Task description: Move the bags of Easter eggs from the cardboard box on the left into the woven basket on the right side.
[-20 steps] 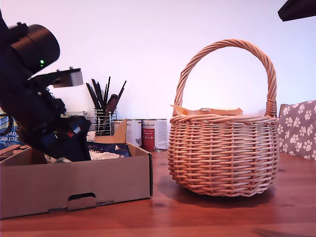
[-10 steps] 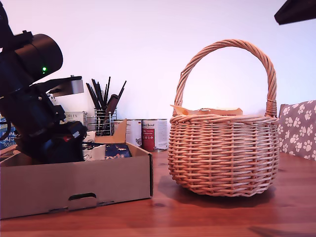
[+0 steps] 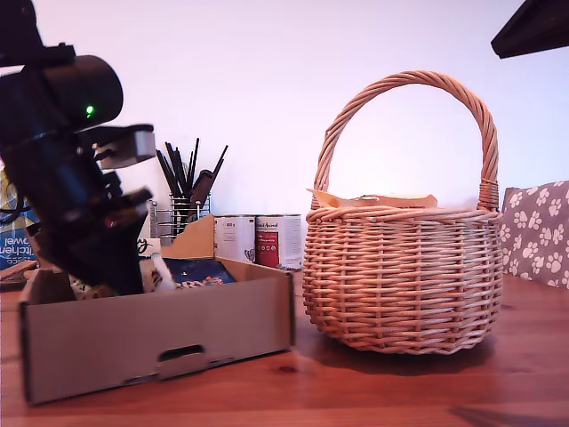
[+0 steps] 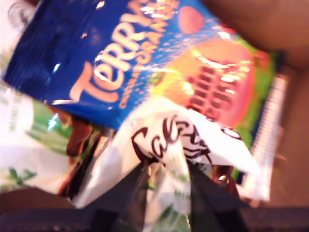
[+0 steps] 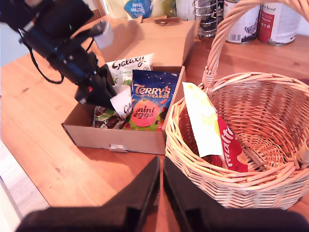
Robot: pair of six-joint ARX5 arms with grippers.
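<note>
Cardboard box (image 5: 126, 139): brown, low-walled, on the wooden table (image 5: 43, 145), just beside the basket; in the exterior view it sits at the left and looks skewed to the table edge.
Woven basket (image 3: 402, 276): at the exterior view's right, upright, tall arched handle; judged the drop point.
Terry's Orange bag (image 4: 111, 53): dark blue, flat in the box against the wall nearest the basket, face up; untouched.
White Galaxy bag (image 4: 183, 140): 1 bunched corner sits between the 2 dark fingers of the first gripper (image 4: 166, 181), which are closed on it; the pinch takes loose foil because that is the easiest purchase on a slack bag. Bag body still low in the box.
Other white Galaxy bag (image 5: 129, 65): toward the box's far wall, partly under the arm.
Red bag (image 5: 231, 147): already inside the basket, leaning on its wall with a pale yellow-white packet (image 5: 203, 123) beside it.
First gripper, exterior view (image 3: 107, 267): reaches down into the box at a slant.
Second gripper (image 5: 161, 193): high above the table between box and basket, fingers together, holding nothing; judged parked clear.
Step judged: lifting the white bag for transfer.
Risk judged: corner grip may slip.
</note>
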